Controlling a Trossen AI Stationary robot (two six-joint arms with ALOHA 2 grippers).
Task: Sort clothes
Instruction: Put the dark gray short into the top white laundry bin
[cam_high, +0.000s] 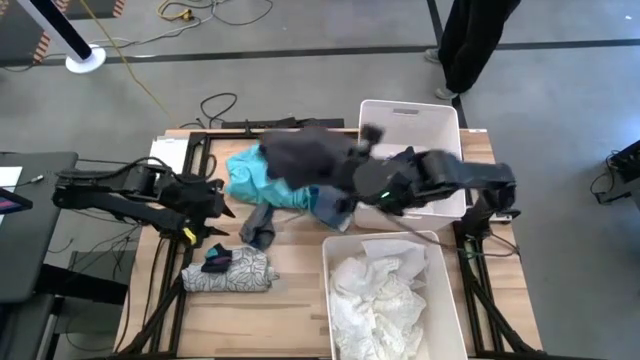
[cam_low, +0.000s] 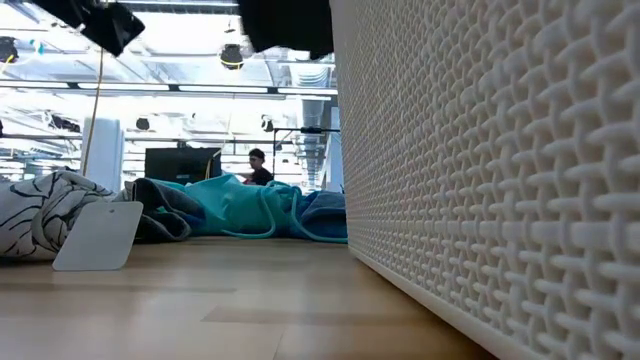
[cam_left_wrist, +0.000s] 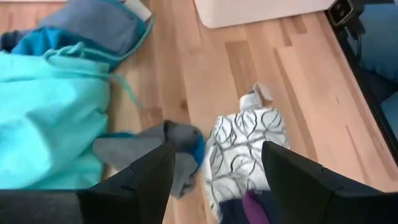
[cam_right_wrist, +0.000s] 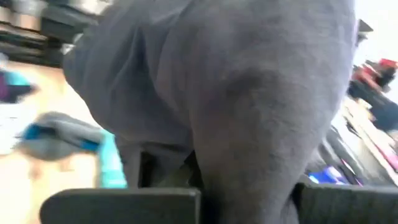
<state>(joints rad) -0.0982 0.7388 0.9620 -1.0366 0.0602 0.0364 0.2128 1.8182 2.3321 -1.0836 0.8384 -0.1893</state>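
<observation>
A dark grey garment (cam_high: 300, 152) hangs lifted over the pile at the table's middle, with my right gripper (cam_high: 352, 172) shut on it; it fills the right wrist view (cam_right_wrist: 236, 93). Under it a teal garment (cam_high: 252, 180) and a blue one (cam_high: 328, 205) lie on the table. Near them are a small grey-blue piece (cam_left_wrist: 168, 146) and a white leaf-print garment (cam_left_wrist: 245, 143). My left gripper (cam_left_wrist: 214, 168) hovers open above these two, at the table's left (cam_high: 205, 215). My right gripper pinches a bunched fold of the dark grey garment (cam_right_wrist: 249, 180) between its two fingers, reaching in from the table's right and slanting slightly down. The cloth bulges out ahead of the fingers and hangs slack, clear of the pile.
A white bin (cam_high: 410, 118) stands at the far right, behind the right arm. A second white bin (cam_high: 440, 300) at the near right holds white clothes (cam_high: 375, 290); its patterned wall (cam_low: 500, 180) fills the low view's right. Bare wood lies along the near left.
</observation>
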